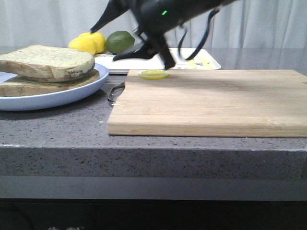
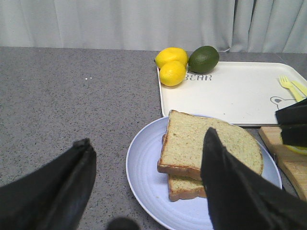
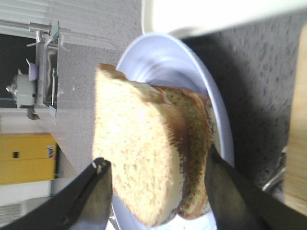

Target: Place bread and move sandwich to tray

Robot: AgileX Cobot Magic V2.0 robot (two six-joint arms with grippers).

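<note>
The bread (image 1: pixel 48 60), a thick pale slice with a brown crust, lies on top of a thinner slice (image 1: pixel 29 87) on the round pale-blue plate (image 1: pixel 57 98) at the left. No egg shows. The stack also shows in the left wrist view (image 2: pixel 184 143) and the right wrist view (image 3: pixel 139 158). My right gripper (image 1: pixel 103 44) is open just right of the stack, not touching it; its jaws frame the bread (image 3: pixel 156 160). My left gripper (image 2: pixel 147 136) is open and empty above the plate's near side. The white tray (image 1: pixel 206 62) lies behind the plate and shows in the left wrist view (image 2: pixel 230 91).
A wooden cutting board (image 1: pixel 206 100) fills the table's middle and right, with a yellow slice (image 1: pixel 153 74) at its far left corner. Two lemons (image 1: pixel 88 42) and a lime (image 1: pixel 120 41) sit by the tray's far left corner. A yellow fork (image 2: pixel 288 84) lies on the tray.
</note>
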